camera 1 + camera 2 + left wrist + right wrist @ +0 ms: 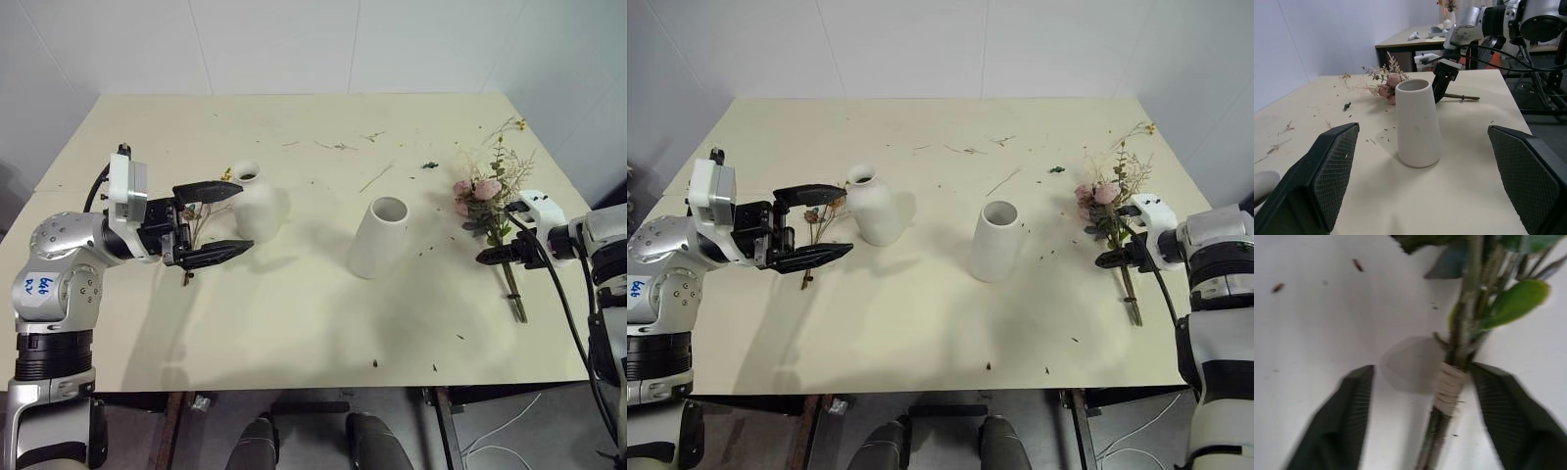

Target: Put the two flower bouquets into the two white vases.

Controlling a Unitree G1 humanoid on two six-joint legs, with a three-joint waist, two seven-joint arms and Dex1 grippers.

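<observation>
White vases (pixel 377 238) both stand empty, so neither bouquet is placed yet. The right end effector (pixel 1449 396), fingers apart, straddles the rose bunch (pixel 487 201) lying on the worktop (pixel 294 313); the left end effector (pixel 217 220) gapes beside the dried bunch (pixel 199 217).

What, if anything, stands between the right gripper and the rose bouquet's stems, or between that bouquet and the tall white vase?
Nothing visible. The right gripper straddles the rose bouquet at its wrapped stems, one finger touching, jaws not yet shut. Between it and the tall white vase lies bare table with small plant scraps.
</observation>
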